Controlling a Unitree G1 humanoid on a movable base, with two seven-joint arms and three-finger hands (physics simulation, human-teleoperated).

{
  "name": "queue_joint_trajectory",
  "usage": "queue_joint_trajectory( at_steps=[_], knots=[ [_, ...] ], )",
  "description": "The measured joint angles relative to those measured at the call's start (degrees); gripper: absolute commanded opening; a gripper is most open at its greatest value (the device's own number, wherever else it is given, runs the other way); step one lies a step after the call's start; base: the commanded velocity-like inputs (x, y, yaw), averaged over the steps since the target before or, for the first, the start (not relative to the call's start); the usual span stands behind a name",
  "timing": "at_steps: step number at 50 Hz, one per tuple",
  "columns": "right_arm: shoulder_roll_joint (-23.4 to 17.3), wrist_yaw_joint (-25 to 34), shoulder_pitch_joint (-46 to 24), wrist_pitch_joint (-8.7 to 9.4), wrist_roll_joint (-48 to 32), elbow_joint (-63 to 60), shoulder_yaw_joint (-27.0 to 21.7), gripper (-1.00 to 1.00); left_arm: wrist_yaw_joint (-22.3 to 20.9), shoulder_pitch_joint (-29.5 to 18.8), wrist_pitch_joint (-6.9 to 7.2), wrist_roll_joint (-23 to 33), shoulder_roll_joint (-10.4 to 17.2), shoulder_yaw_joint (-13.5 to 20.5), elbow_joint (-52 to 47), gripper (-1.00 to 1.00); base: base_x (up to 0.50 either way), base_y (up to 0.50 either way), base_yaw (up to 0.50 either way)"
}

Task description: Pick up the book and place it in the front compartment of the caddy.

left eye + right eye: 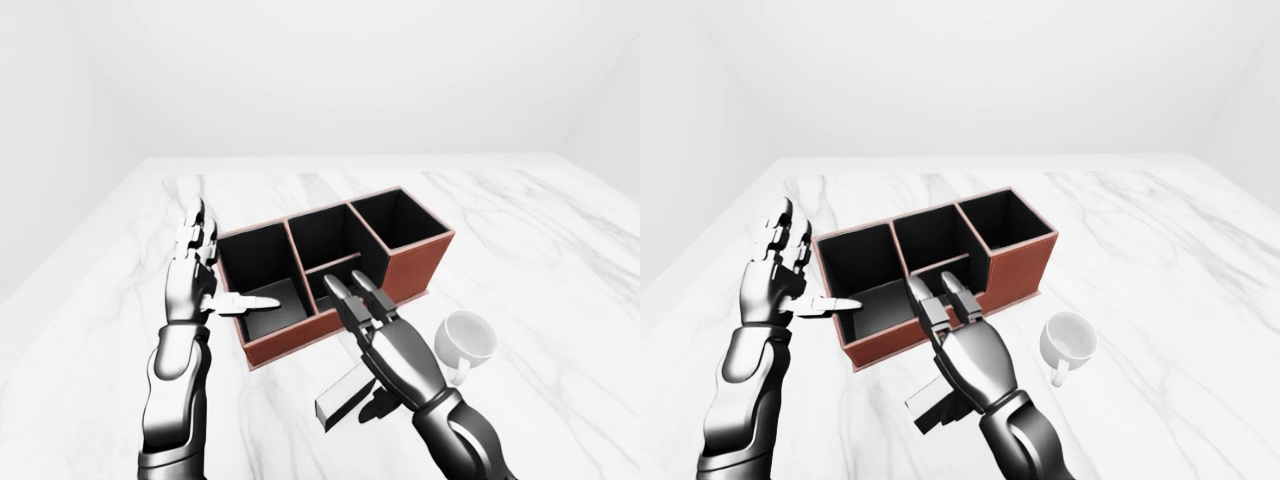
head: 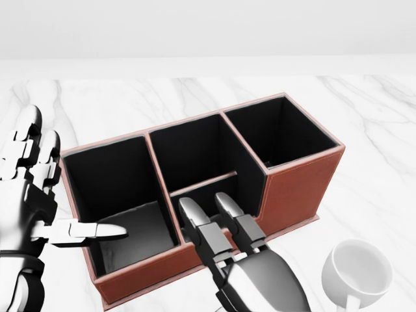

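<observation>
The brown caddy with black compartments stands mid-table. Its small low compartment sits at the middle of the near wall. The grey book shows tilted under my right palm in the eye views; the head view hides it. My right hand is open, with its two fingers stretched flat over the caddy's near rim and its thumb down by the book. At the caddy's left end my left hand is open, fingers upright outside the wall and thumb pointing right over the left compartment.
A white mug stands on the marble table to the right of my right hand, near the caddy's right end. White walls rise beyond the table's far edge.
</observation>
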Motion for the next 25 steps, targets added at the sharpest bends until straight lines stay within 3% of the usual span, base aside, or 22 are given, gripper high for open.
queue_joint_trajectory(
  at_steps=[25],
  knots=[
    [-0.2, -2.7, -1.1, 0.0, -2.5, 4.8, 2.2, 1.0, -0.2, -0.9, 0.0, -0.6, 0.7, 0.9, 0.7, 1.0, 0.0, 0.0, 0.0]
  ],
)
